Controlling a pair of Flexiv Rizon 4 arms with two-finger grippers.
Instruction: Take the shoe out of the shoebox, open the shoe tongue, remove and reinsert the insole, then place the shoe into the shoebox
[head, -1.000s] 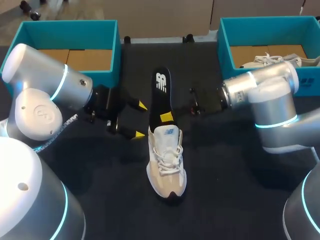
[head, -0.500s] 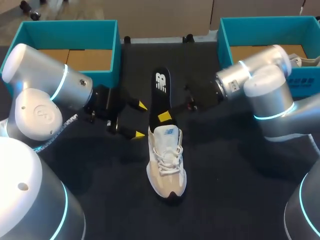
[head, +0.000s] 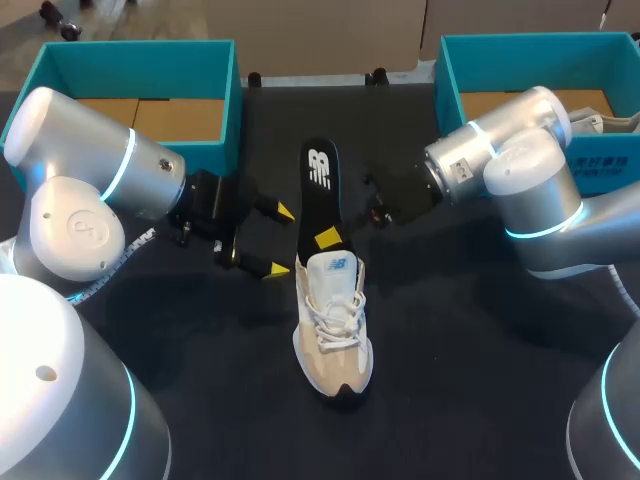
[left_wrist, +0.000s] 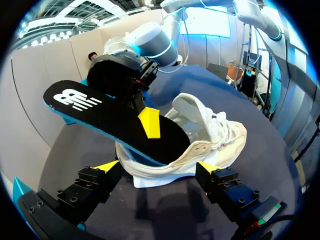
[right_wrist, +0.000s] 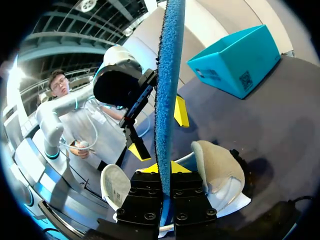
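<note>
Item 1: beige mesh trainer with white laces (head: 333, 325), centre of the dark table (head: 450, 350), toe near me.
Item 2: black, blue-edged foam insole (head: 320, 195), half out of the heel, slanting far.
My right gripper (head: 328, 238) is clenched on the insole. My left gripper (head: 280, 240) is released, just left of the heel.

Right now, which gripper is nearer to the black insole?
Right. The right gripper is shut on the insole; the left gripper is open beside the shoe heel, apart from the insole.

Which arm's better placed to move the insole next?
Likely right: right pincer is shut on the insole, partly in the shoe; left pincer is open beside the heel, empty.
</note>
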